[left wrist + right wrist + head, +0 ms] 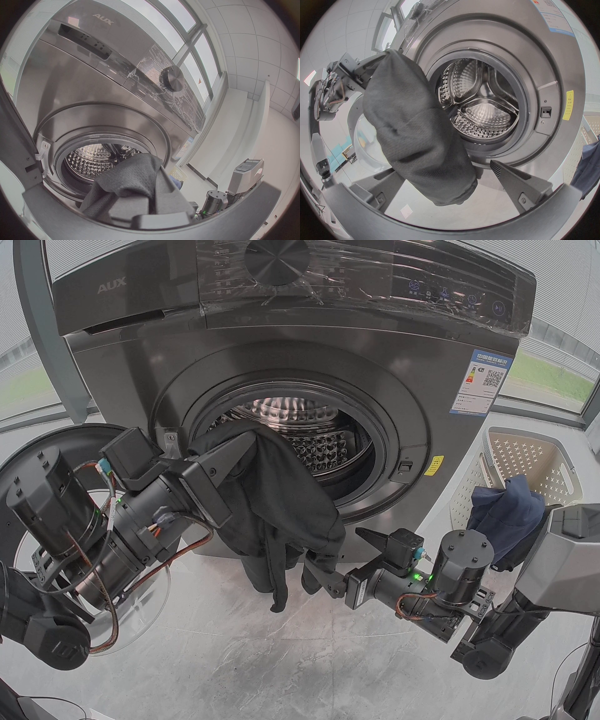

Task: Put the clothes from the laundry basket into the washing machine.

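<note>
You see the washing machine (375, 365) filling the upper frame. Black garment (281, 502) hangs at centre before the drum mouth, clenched in the left gripper (240, 449). Laundry basket (531, 459) at right edge holds blue cloth (506, 515). Right gripper (331, 546), lower centre, is spread wide at the garment's hem.

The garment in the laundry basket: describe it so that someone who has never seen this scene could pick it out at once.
Start at the big grey washing machine; on the floor to its right sits a white perforated laundry basket. Draped over the basket's near rim is a dark blue garment. It is the blue one, unlike the black garment hanging at the drum opening.
</note>
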Robot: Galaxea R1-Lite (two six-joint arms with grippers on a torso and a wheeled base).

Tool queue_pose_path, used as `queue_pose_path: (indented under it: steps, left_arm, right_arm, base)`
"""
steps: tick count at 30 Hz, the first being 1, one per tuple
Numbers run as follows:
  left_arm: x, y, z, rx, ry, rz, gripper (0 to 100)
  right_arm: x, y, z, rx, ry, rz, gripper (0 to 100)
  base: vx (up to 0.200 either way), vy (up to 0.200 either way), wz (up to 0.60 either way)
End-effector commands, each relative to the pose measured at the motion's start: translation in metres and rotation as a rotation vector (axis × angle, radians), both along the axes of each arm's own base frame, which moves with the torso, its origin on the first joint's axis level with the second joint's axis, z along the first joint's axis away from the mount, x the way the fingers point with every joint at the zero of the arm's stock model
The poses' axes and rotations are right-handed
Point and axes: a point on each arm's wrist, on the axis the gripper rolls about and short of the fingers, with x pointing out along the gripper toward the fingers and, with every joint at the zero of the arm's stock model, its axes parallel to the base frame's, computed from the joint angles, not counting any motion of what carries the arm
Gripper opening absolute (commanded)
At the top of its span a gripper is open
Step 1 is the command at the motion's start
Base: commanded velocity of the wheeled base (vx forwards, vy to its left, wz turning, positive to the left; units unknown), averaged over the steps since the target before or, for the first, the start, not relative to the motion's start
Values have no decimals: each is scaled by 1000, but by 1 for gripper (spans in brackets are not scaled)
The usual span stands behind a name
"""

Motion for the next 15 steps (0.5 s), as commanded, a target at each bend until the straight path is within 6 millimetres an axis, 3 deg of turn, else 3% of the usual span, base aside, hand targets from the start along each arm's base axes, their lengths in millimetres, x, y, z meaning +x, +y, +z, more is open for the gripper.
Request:
queue_pose_path:
  steps: [1, 15]
  left_arm:
    - [3, -2, -2, 4, 7, 0, 0]
    - [6, -4, -6, 10, 15, 0, 0]
  right_arm:
    - [-13, 5, 4, 1, -2, 38, 100]
    - [-4, 15, 18, 46, -52, 41, 100]
  base:
    - [0, 0, 0]
    - [0, 0, 0]
